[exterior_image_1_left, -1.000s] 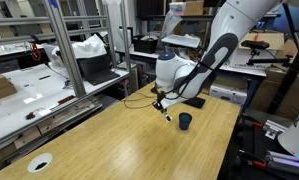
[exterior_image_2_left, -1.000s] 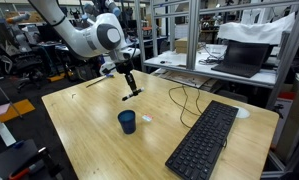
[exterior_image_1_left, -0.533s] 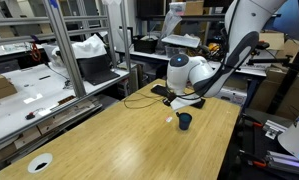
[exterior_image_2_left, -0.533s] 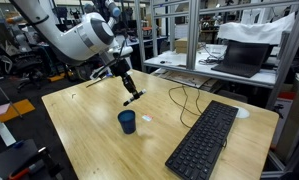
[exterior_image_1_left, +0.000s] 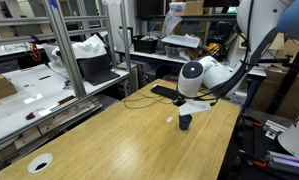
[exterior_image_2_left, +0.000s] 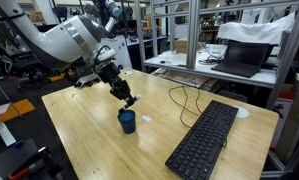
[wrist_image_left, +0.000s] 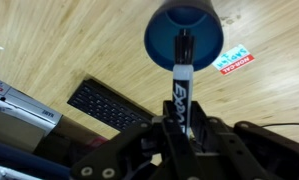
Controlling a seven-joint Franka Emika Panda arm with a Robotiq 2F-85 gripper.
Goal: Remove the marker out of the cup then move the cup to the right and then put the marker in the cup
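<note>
Above the cup (exterior_image_2_left: 127, 122) on the bench (exterior_image_2_left: 84, 140), the hand (exterior_image_2_left: 126, 99) has just arrived, having swung in from well back at the cup's 12 o'clock. It stays clamped on the Expo marker (wrist_image_left: 180, 88). In the wrist view the marker's dark tip points to 12 o'clock, over the cup's mouth. Whether it is inside yet is unclear. The final step, returning the marker, looks to be in hand.
</note>
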